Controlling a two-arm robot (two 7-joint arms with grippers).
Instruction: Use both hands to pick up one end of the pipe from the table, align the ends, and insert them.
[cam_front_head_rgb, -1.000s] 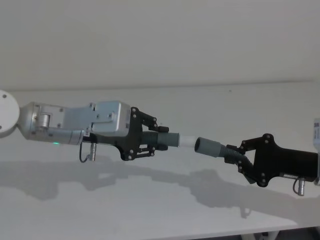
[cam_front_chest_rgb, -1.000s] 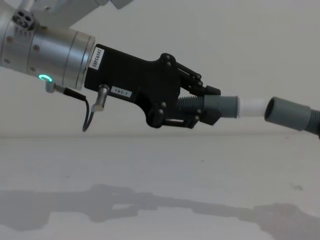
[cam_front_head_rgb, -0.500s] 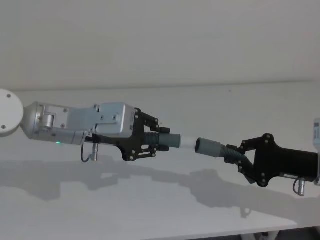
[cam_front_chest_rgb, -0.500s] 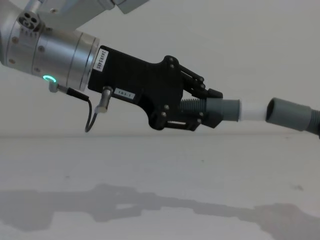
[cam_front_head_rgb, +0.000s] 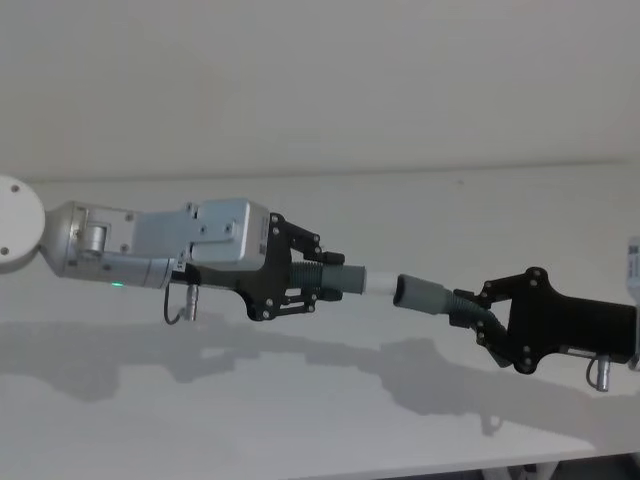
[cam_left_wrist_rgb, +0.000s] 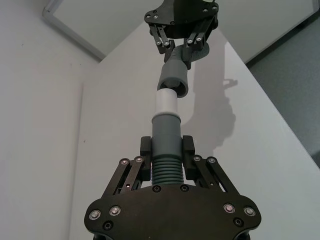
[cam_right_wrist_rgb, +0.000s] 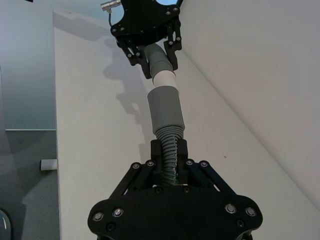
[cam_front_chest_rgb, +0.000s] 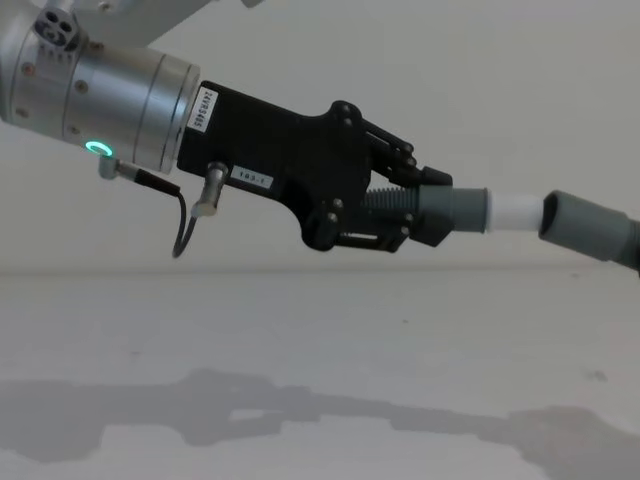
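Head view: both pipe halves are held up off the matte white table (cam_front_head_rgb: 330, 410), lying roughly horizontal along one left-right line, tilted down a bit toward the right. Black plastic left gripper (cam_front_head_rgb: 322, 279) has its fingers clamped on the smooth collar of the dark grey tube piece with the narrow white tip (cam_front_head_rgb: 345, 280), tip pointing right. Black right gripper (cam_front_head_rgb: 472, 312) grips the ribbed part of the other dark grey tube piece w/ the wider socket mouth (cam_front_head_rgb: 425, 296), mouth facing left at the tip.

White tip sits right at the socket mouth; can't tell if it's actually in yet.

Chest view gets the side-on look: green ring light (cam_front_chest_rgb: 97, 150) on the silver wrist, and white tip meeting socket nearly level. Left wrist view looks straight down the axis, pieces lined up but w/ the socket canted slightly off. Right wrist view shows the socket piece's ribs as spiral-looking.
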